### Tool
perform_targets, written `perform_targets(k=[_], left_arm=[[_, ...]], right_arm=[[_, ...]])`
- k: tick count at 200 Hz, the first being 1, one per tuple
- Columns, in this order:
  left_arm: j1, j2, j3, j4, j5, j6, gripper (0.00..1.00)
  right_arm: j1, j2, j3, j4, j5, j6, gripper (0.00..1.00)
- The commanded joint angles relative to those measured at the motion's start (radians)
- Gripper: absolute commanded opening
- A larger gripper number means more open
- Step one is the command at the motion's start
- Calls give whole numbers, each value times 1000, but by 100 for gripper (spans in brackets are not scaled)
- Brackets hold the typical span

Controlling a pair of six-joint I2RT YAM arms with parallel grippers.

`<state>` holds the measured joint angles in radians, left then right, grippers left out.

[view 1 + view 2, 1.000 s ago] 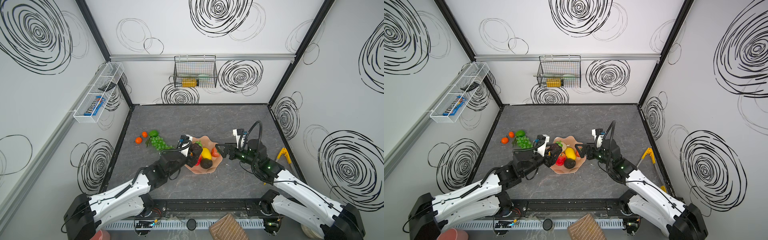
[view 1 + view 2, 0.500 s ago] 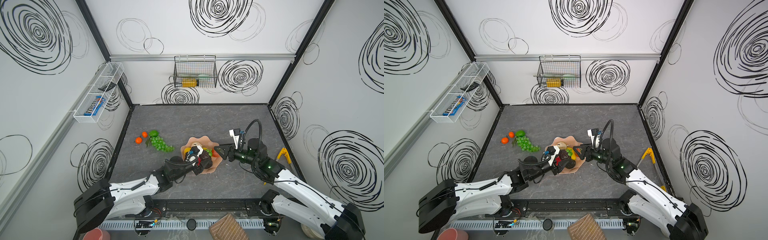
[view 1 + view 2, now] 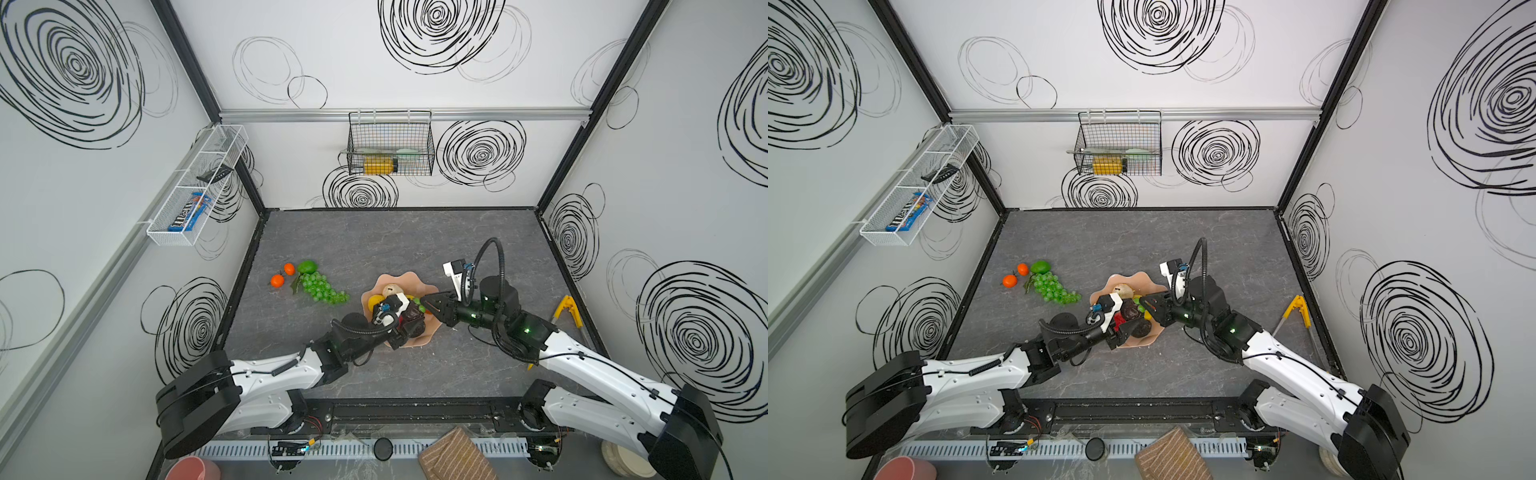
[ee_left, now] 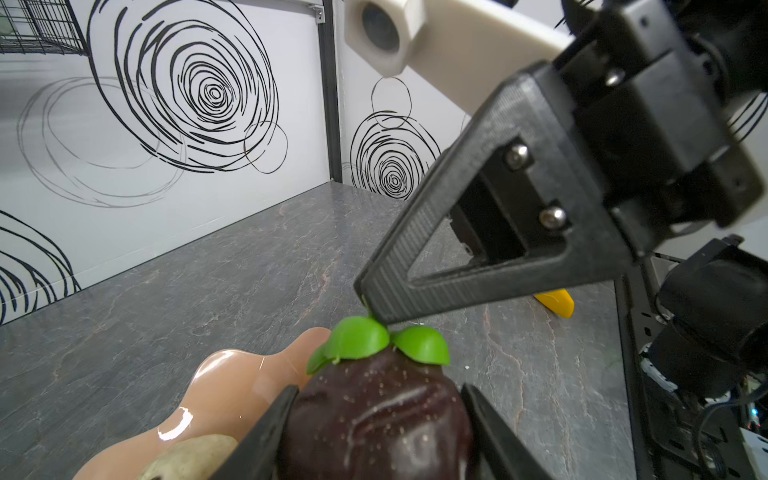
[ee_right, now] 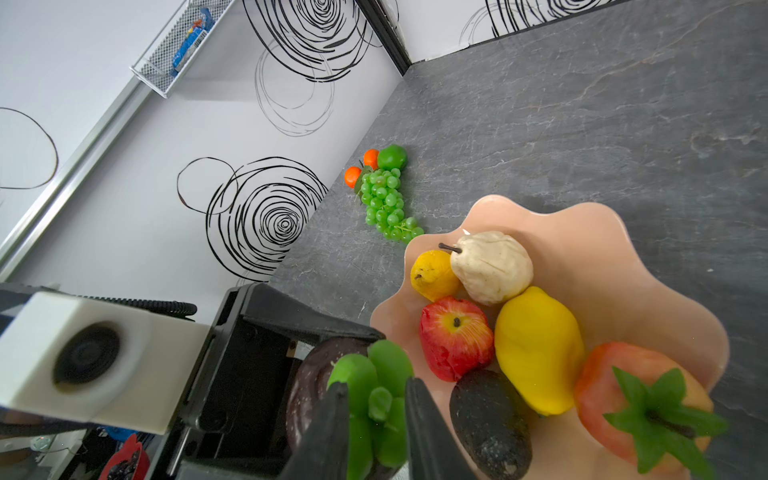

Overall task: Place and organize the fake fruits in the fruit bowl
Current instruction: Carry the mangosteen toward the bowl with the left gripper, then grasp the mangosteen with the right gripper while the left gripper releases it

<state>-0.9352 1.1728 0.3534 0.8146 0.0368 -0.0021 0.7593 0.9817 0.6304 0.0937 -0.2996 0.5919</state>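
Brown woven cloth (image 3: 455, 457) nearest, off the table's front edge, with a plain salmon-red round bowl (image 3: 193, 469) further left along that edge. Past those, over the grey stone-look tabletop (image 3: 374, 249), both arms stretched in to one spot. Between the fingers of the left gripper (image 4: 374, 436), jaws partway apart and pressed against either flank: a dark maroon fruit (image 4: 374, 399) of glossy plastic, round, capped with green leaves. On that leaf cap, the right gripper (image 5: 376, 395), jaws drawn narrow and pinching the green from both sides. All this at the near side of the fruit bowl (image 5: 582, 249), a wide shallow peach-pink dish with a wavy edge; lifted clear of it. Inside the dish, packed close: a red-orange plastic tomato (image 5: 631, 395) with a green leaf star, a dark speckled oval fruit (image 5: 490, 419), a yellow lemon (image 5: 538, 349), a red apple (image 5: 453, 336), then a small yellow pear (image 5: 432, 274) and a knobbly beige fruit (image 5: 492, 266) with a dark stem. Level with the dish, by the right wall: yellow-handled tongs (image 3: 567, 309). Farther back and well left of the dish, loose on the tabletop: a green plastic grape bunch (image 3: 322, 289), with two small oranges (image 3: 277, 281) and a round green lime (image 3: 307, 266) just beside its stalk end. Farthest, hung on the walls: a white mesh shelf (image 3: 195, 187) on the left, a black wire basket (image 3: 390, 143) at the back.
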Motion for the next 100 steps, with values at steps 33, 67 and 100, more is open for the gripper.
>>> perform_targets(k=[33,67,100], left_arm=[[-5,7,-19,99,22,22,56],[-5,4,-21,98,17,23,58],[-4,-13,-22,67,4,12,74]], right_arm=[[25,14,37,-9,50,-18,15],[37,22,44,-15,69,-27,9],[43,34,69,-36,106,-60,7]])
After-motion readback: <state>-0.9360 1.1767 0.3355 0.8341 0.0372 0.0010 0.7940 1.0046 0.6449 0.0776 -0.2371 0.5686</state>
